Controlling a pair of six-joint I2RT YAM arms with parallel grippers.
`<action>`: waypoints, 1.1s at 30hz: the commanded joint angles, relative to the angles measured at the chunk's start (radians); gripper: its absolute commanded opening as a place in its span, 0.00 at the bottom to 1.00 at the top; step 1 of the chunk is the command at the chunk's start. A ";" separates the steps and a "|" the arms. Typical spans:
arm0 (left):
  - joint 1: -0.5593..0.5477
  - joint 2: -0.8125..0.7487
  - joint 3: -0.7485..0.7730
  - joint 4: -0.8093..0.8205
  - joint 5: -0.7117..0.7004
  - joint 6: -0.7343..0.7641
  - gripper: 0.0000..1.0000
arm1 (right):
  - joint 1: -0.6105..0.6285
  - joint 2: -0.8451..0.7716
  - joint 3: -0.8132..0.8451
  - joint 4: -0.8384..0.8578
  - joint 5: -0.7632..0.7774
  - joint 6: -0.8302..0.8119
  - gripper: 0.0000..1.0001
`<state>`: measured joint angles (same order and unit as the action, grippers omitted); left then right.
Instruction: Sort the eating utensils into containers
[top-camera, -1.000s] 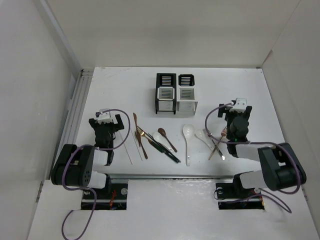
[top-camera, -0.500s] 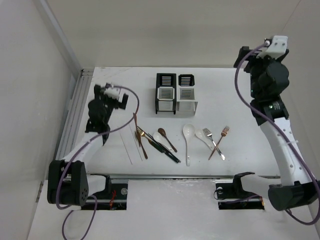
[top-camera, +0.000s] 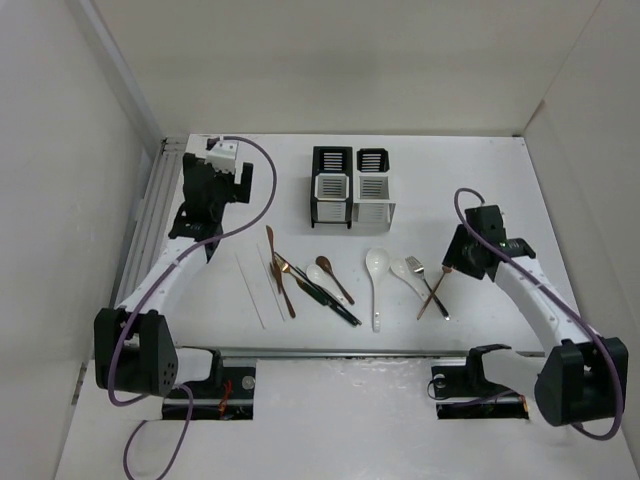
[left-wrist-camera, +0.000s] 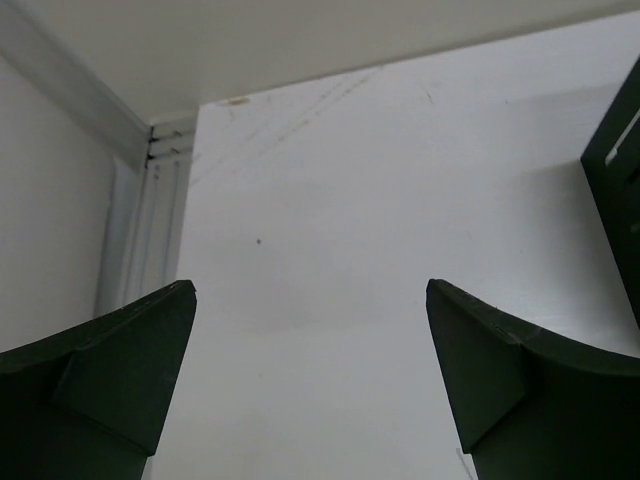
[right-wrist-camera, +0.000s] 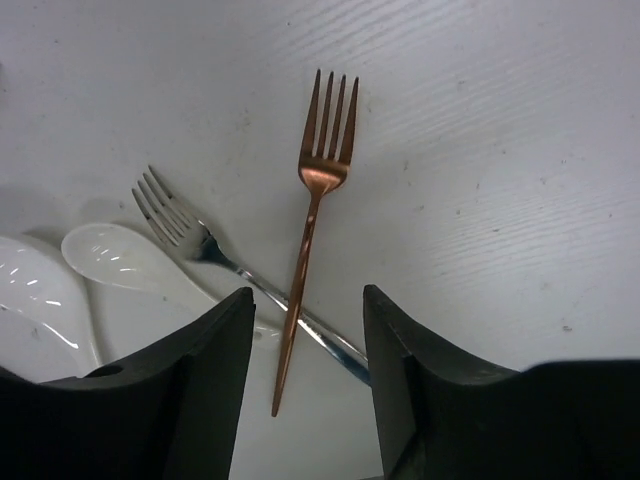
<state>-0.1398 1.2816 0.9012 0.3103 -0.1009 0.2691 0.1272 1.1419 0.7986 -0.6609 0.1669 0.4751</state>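
Note:
The utensils lie in a row at the table's front: white chopsticks (top-camera: 253, 290), copper pieces (top-camera: 281, 278), black-handled pieces (top-camera: 328, 295), a brown spoon (top-camera: 333, 279), a white soup spoon (top-camera: 375, 277), a silver fork (top-camera: 424, 280) and a copper fork (top-camera: 438, 288). The black caddy and the white caddy stand at the back centre. My right gripper (top-camera: 460, 262) is open and empty above the copper fork (right-wrist-camera: 312, 235), whose handle lies between its fingers (right-wrist-camera: 305, 335). My left gripper (top-camera: 213, 190) is open and empty, raised at the back left (left-wrist-camera: 310, 330).
The silver fork (right-wrist-camera: 210, 250) crosses under the copper one, beside two white spoons (right-wrist-camera: 115, 255). A caddy's black edge (left-wrist-camera: 620, 170) shows at the right of the left wrist view. White walls close in the table on three sides, with a rail (top-camera: 160, 190) along the left.
My left arm has lifted from rest and reached to the back left. My right arm swung up high, then came down over the two forks. The utensils have not moved.

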 joint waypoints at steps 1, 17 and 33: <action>-0.032 -0.050 -0.030 -0.020 -0.034 -0.083 0.99 | -0.008 -0.030 -0.025 0.049 -0.044 0.132 0.52; -0.032 -0.134 -0.137 -0.020 -0.011 -0.162 0.99 | -0.026 0.312 -0.025 0.193 -0.073 0.088 0.42; -0.023 -0.154 -0.147 -0.030 -0.011 -0.162 0.99 | -0.035 0.316 0.016 0.173 -0.023 0.043 0.00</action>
<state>-0.1665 1.1633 0.7612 0.2611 -0.1127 0.1211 0.0978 1.4685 0.7746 -0.4938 0.0959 0.5468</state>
